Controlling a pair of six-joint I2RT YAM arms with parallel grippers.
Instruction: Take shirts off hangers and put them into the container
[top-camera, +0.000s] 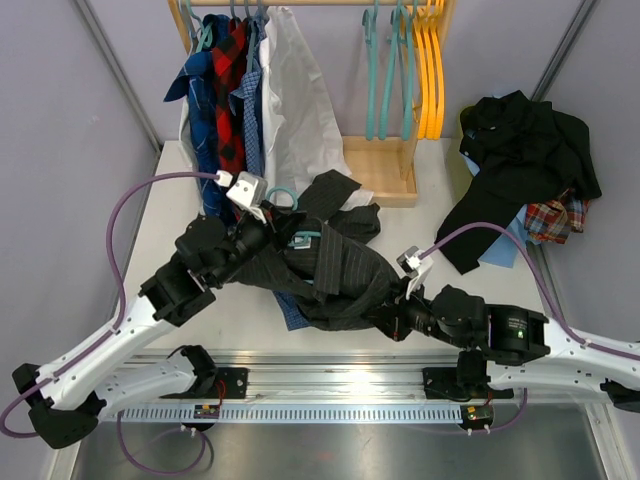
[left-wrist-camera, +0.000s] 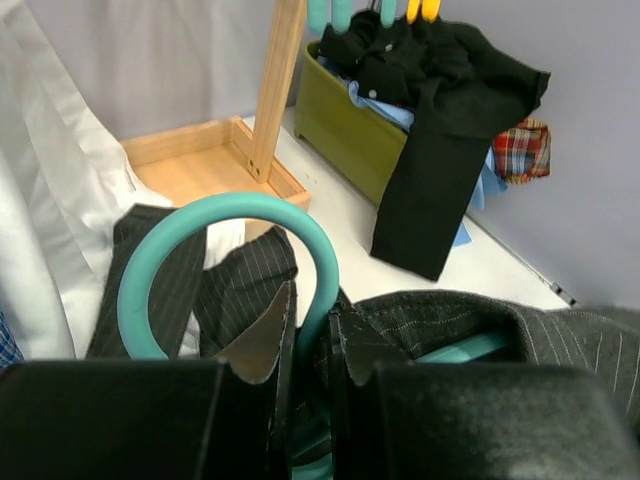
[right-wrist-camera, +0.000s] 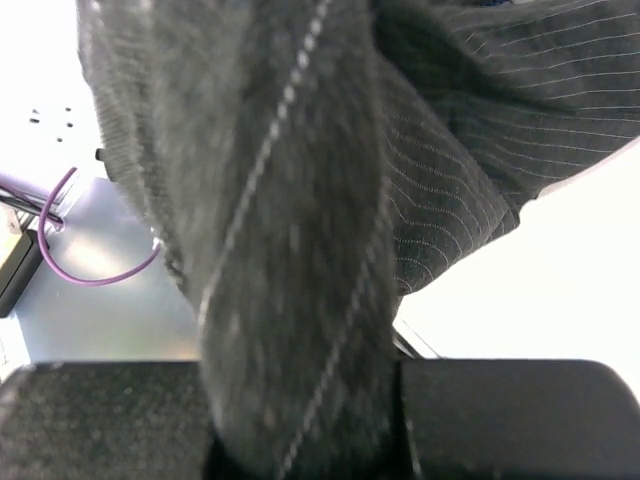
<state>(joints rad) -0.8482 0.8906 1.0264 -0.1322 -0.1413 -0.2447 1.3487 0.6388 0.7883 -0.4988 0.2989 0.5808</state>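
Two pairs of fingers were clamped at mid-desk (top-camera: 240, 312): the left fingers (left-wrist-camera: 288, 350) pinched the neck of the teal hanger (left-wrist-camera: 230, 215), and the right fingers (right-wrist-camera: 415, 420) gripped a fold of the dark grey pinstriped shirt (top-camera: 330, 275), heaped between the arms, well apart from the green bin (left-wrist-camera: 350, 130).

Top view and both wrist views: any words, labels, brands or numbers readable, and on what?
No readable text anywhere.
Left rail box and right rail box: coloured specks, too small to read.
Pinstriped shirt, teal hanger, olive bin: no print visible.
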